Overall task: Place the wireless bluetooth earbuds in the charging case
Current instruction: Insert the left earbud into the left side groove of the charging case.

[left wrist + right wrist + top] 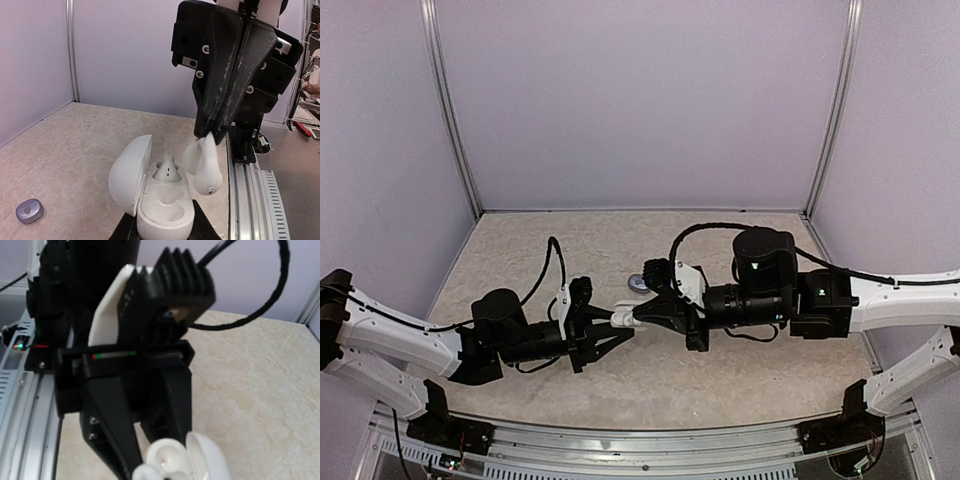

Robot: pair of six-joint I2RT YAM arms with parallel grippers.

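Left claw (610, 326) clamps the open white case (162, 212), held over the worktop (75, 150) — a seated bud (167, 171) stands inside. Right claw (214, 131) pinches a second bud (206, 169) just above the case.

left arm (405, 340) and right arm (895, 292) reach inward, tips nearly meeting; left gripper (616, 326) clamps the open charging case (165, 212), right gripper (214, 131), facing it, pinches a cream-white earbud (206, 172)

Top view overhead, from behind; wrist views close, opposed, sharing white case (165, 220)
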